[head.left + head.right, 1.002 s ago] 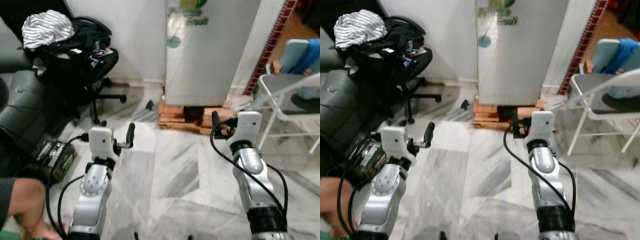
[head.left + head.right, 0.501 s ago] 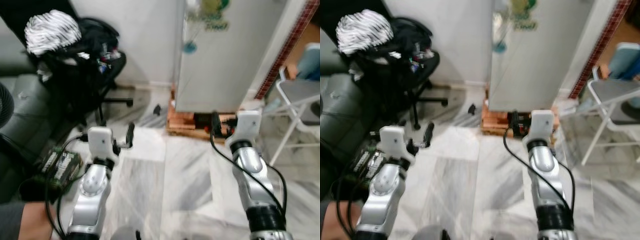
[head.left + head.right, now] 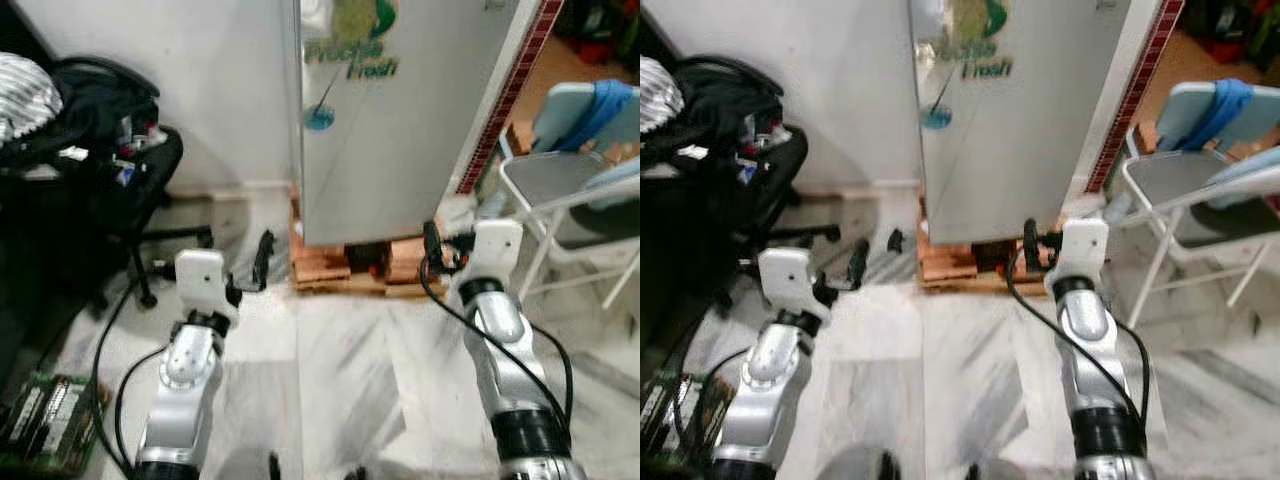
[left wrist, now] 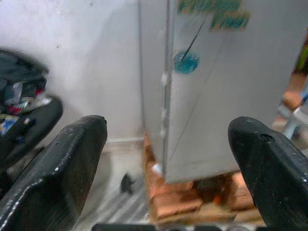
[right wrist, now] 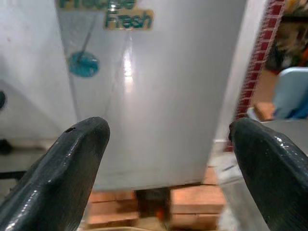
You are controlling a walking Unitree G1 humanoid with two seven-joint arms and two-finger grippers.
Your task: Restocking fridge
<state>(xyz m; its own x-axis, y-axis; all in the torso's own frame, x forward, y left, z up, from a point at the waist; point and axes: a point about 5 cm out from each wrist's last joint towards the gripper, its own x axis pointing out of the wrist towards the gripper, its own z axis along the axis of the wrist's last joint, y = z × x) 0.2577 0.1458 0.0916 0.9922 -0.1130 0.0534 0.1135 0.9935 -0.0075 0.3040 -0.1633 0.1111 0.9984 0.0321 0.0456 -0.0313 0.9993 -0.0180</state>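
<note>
The fridge (image 3: 400,130) stands straight ahead with its silver door closed, green lettering and a round blue sticker on the front. It rests on a low wooden pallet (image 3: 340,268). Both my arms are raised side by side over the marble floor, short of the fridge. My left gripper (image 4: 168,144) is open with nothing between its fingers (image 3: 262,258), and it faces the fridge's left edge. My right gripper (image 5: 168,139) is open and empty too. One of its fingers (image 3: 432,245) points at the door's lower part.
A black office chair (image 3: 100,150) piled with clothes stands at the left. A folding chair (image 3: 565,185) with a blue cloth stands at the right, beside a red tiled wall edge (image 3: 505,95). A green crate (image 3: 40,420) lies on the floor at my lower left.
The whole picture has shifted: the camera has turned and come closer to the fridge. Both arms hold the same raised pose with fingers apart.
</note>
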